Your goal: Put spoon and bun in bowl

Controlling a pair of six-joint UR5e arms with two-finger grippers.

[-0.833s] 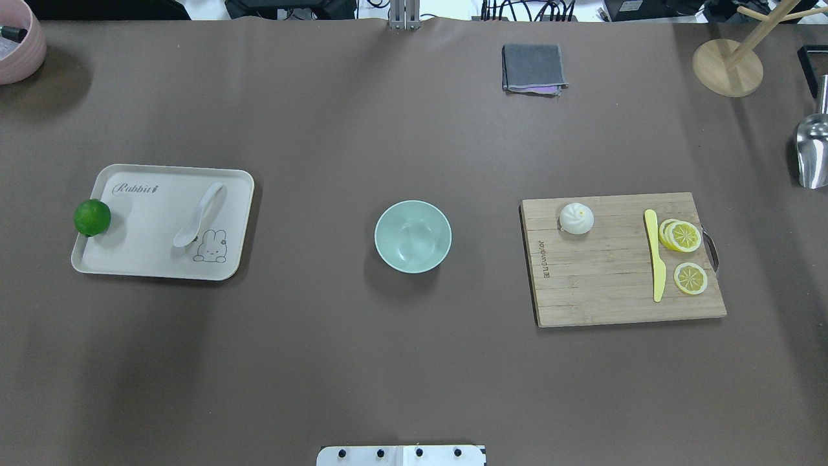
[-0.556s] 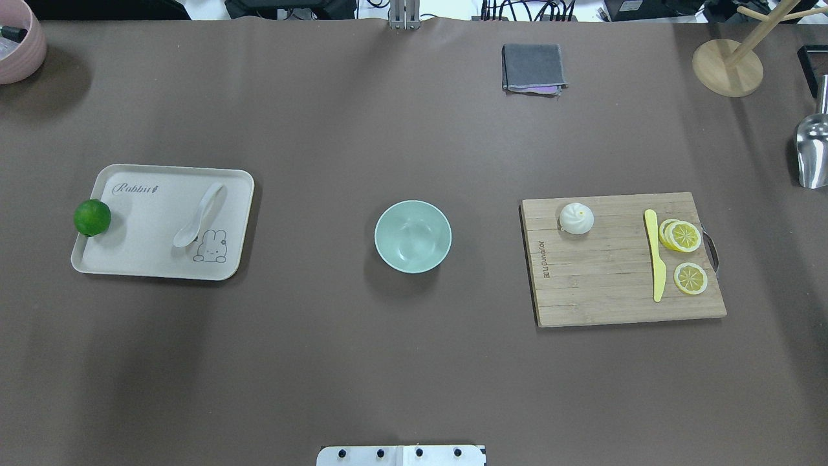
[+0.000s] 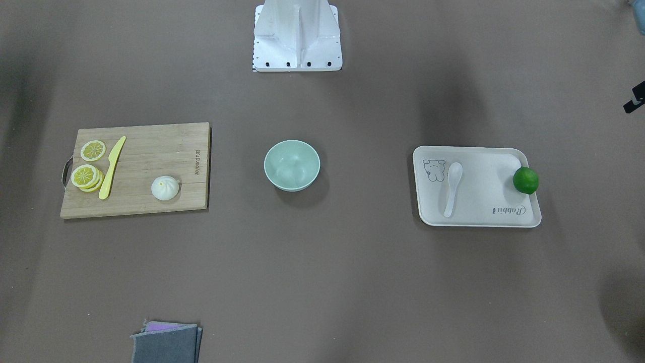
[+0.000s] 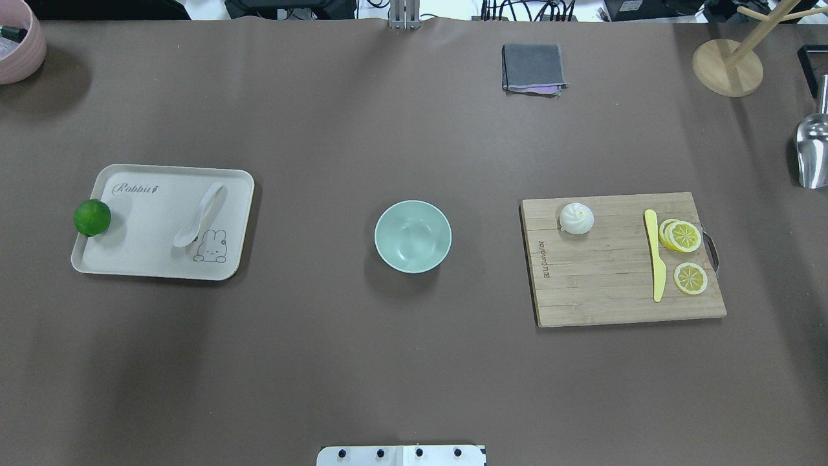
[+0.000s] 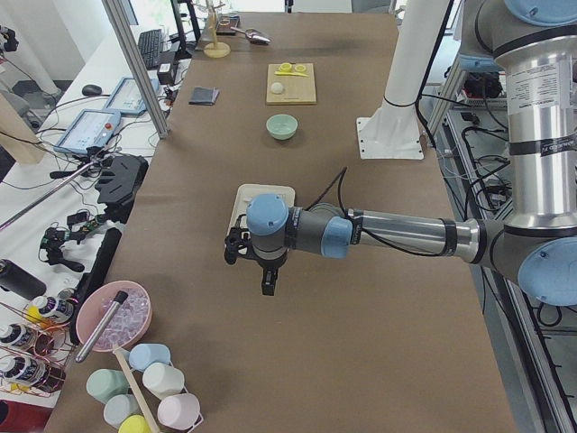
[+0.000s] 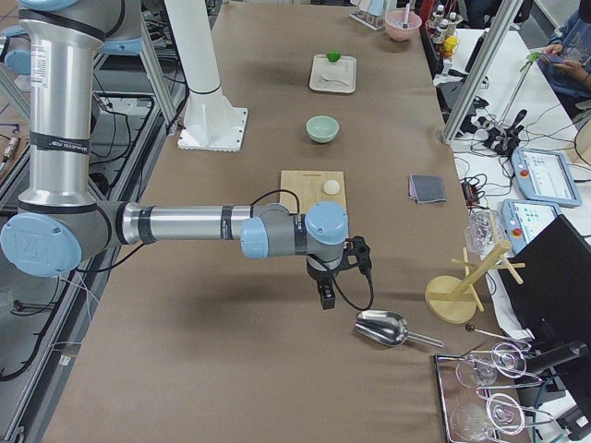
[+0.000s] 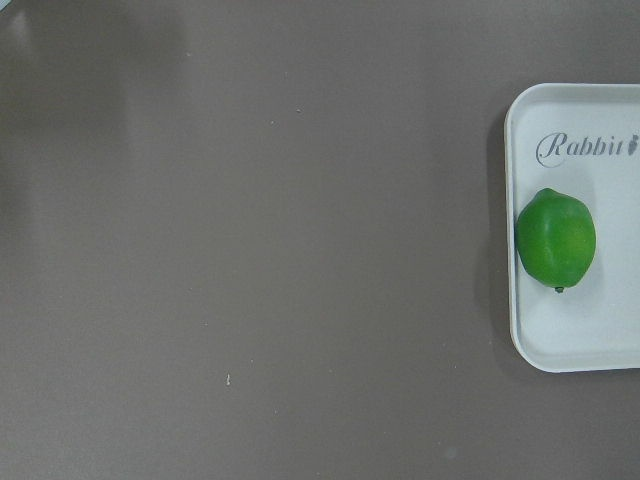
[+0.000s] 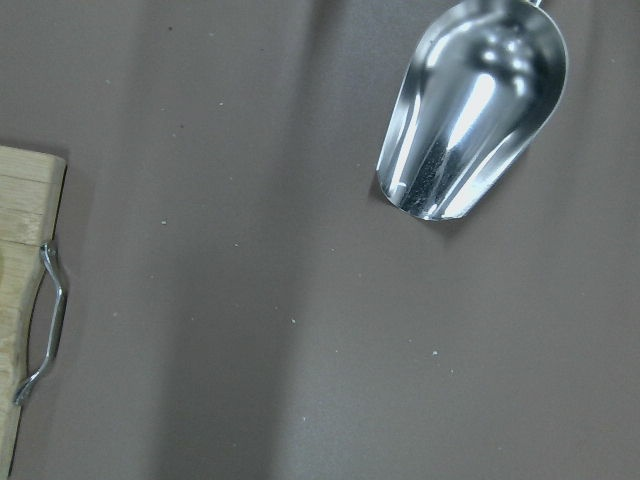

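The white spoon (image 4: 199, 215) lies on the cream tray (image 4: 149, 259) at the left, at the right in the front view (image 3: 451, 187). The white bun (image 4: 576, 218) sits on the wooden cutting board (image 4: 601, 291) at the right. The mint-green bowl (image 4: 413, 236) stands empty between them. My left gripper (image 5: 268, 280) shows only in the exterior left view, above the table short of the tray; it is open. My right gripper (image 6: 325, 297) shows only in the exterior right view, between the board and a metal scoop; it is open.
A green lime (image 4: 92, 217) sits at the tray's left rim. A yellow knife (image 4: 655, 255) and lemon slices (image 4: 689, 278) lie on the board. A metal scoop (image 8: 470, 120), a grey cloth (image 4: 533, 67), a wooden stand (image 4: 727, 67) and a pink bowl (image 4: 16, 48) sit along the edges.
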